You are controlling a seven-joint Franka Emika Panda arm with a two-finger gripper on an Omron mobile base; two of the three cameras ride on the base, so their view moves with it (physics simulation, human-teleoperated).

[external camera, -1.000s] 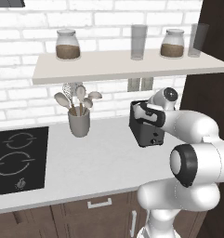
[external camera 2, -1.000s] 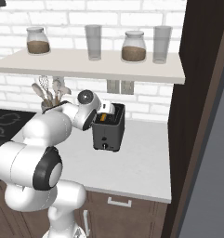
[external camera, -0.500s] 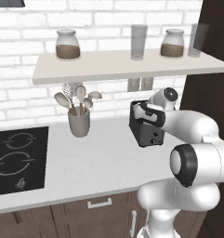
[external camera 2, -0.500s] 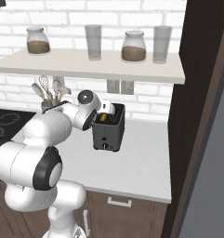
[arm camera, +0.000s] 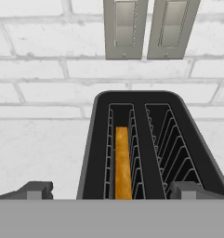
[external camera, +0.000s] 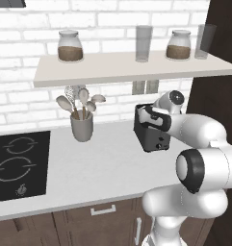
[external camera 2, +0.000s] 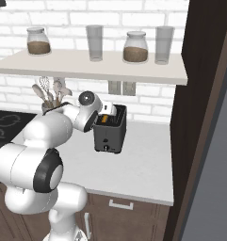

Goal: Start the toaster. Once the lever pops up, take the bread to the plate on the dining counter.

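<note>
The gripper hovers just above the near end of the toaster, its fingertips spread wide to either side of the left slot and holding nothing. The dark toaster stands on the pale surface by the brick wall, below two wall switches. The bread sits edge-up, deep inside the left slot; the right slot is empty.

Whether the lever has been pressed cannot be told from here, as the toaster's end face lies below the hand view. In the base views the hand is close over the toaster's top.

The risks, as I judge them: reaching for the slice while it sits this low could jam the fingertips against the slot's wire guides, or tip the light toaster over. A grip on only the slice's thin upper edge could tear or drop it.
</note>
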